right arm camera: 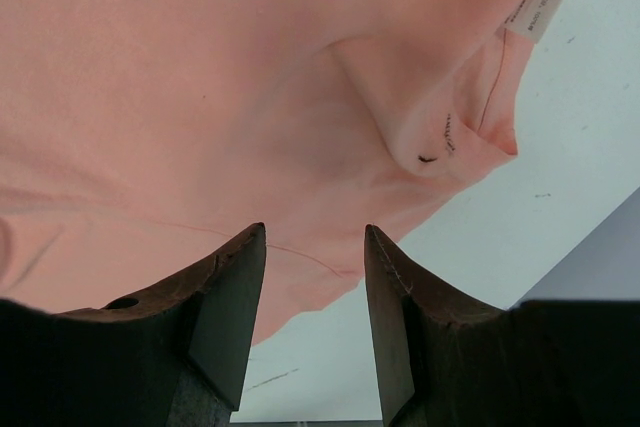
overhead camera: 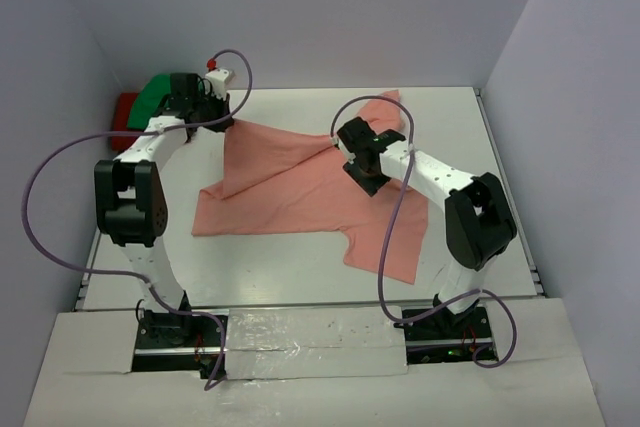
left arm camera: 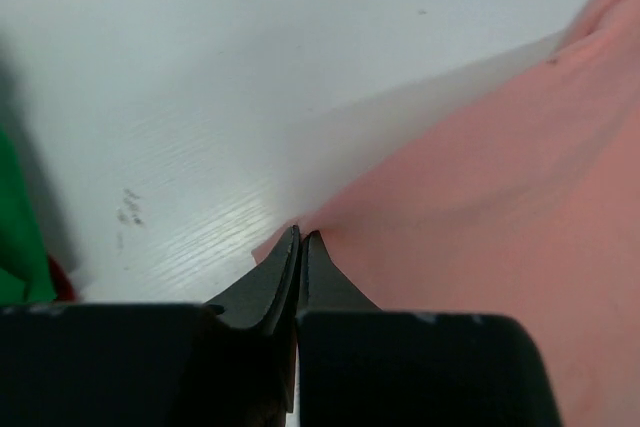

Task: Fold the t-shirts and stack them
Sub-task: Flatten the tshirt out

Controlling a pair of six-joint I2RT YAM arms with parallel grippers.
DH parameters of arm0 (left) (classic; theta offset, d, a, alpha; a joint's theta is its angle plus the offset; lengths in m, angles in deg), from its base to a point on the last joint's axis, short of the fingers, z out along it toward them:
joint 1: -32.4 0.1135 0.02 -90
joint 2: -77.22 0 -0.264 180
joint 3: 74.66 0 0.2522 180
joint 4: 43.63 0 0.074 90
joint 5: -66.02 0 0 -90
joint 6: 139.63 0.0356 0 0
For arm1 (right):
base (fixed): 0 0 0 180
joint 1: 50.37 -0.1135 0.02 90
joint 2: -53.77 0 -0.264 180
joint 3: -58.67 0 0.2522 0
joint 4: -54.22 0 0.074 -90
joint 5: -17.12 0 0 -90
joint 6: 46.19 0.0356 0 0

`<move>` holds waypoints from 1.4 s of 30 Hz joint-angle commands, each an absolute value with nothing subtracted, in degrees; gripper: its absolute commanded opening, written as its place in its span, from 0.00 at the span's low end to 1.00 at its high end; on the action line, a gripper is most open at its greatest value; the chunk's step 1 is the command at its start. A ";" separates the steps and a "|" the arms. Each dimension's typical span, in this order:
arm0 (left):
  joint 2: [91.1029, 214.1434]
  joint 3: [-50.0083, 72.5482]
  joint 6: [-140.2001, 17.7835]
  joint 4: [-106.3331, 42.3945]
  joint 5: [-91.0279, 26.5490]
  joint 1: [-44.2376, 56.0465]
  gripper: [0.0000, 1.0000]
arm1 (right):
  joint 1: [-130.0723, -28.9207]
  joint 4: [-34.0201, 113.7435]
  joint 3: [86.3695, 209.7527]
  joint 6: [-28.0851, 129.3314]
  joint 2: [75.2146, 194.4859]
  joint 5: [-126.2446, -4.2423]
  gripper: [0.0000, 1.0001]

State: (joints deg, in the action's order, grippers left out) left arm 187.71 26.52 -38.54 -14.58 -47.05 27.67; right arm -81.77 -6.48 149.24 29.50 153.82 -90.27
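- White wooden surface [overhead camera: 300,282] is closed by pale grey walls [overhead camera: 330,7] at the back and on both sides. The 2 purple cables [overhead camera: 35,187] loop out from the arms.
- At the back-left corner the green t-shirt [overhead camera: 155,95] and the red t-shirt [overhead camera: 124,110] lie bunched together against the wall. The wrist of the left arm partly hides them.
- The salmon-pink t-shirt [overhead camera: 300,192] lies in the middle of the surface. It is wrinkled and not flat. 1 corner is drawn to the back left, 1 narrow part reaches toward the back wall, and another part hangs toward the near right.
- A small white label [right arm camera: 532,9] shows at the collar in the right wrist view.
- The left arm is stretched far to the back left. The left end effector [left arm camera: 301,239] is closed tight on the edge of the pink cloth, raised well above the surface.
- The right arm is bent at the elbow and reaches inward over the right part of the shirt. The right end effector [right arm camera: 315,247] has its 2 fingers apart with nothing between them, and it faces the cloth near the collar. I cannot tell if it touches the cloth.
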 commanded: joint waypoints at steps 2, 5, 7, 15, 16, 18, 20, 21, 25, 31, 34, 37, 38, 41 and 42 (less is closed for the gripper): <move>189.72 28.66 -36.62 -22.02 -35.07 27.74 0.00 | -82.19 -4.54 149.16 30.62 155.02 -90.38 0.51; 190.42 28.66 -37.06 -26.60 -26.99 28.18 0.00 | -82.36 -4.54 149.16 30.80 155.55 -90.37 0.51; 191.12 29.27 -37.93 -31.86 -24.25 28.62 0.00 | -82.54 -4.46 149.07 30.89 155.90 -90.29 0.51; 196.39 34.19 -36.80 -42.69 -14.13 29.42 0.00 | -83.06 -4.45 148.72 30.98 157.13 -90.20 0.51; 197.01 34.98 -36.80 -43.22 -13.79 29.33 0.00 | -83.15 -4.46 148.72 31.06 157.22 -90.20 0.51; 198.68 36.65 -35.92 -44.54 -13.34 29.24 0.00 | -83.24 -4.45 148.63 31.06 157.30 -90.29 0.51; 200.60 38.23 -35.22 -46.03 -12.91 28.98 0.03 | -83.15 -4.37 148.45 31.15 157.30 -90.02 0.51; 201.40 38.94 -34.61 -46.04 -12.64 28.89 0.26 | -83.24 -4.37 148.45 31.15 157.22 -90.02 0.51; 203.78 39.48 -34.86 -47.43 -11.15 28.45 0.99 | -83.24 -4.02 148.19 31.15 157.30 -90.28 0.52; 200.81 32.98 -34.16 -50.78 -9.30 27.92 0.99 | -83.15 4.32 145.65 29.75 153.62 -93.45 0.52; 196.86 29.65 -36.00 -50.96 -7.90 28.01 0.99 | -82.54 12.40 145.11 27.73 151.16 -94.68 0.52; 190.72 25.52 -39.78 -48.68 -10.60 28.01 0.99 | -80.27 15.84 148.43 28.34 152.81 -90.14 0.52; 189.12 24.28 -41.79 -48.15 -11.40 28.01 0.99 | -79.73 16.46 149.67 28.69 153.69 -88.55 0.52; 182.44 19.88 -45.40 -45.78 -14.65 28.36 0.99 | -78.06 16.55 155.03 30.44 158.52 -84.40 0.47; 180.68 18.65 -46.11 -45.51 -15.01 28.53 0.99 | -77.88 16.72 156.35 30.80 160.01 -84.57 0.36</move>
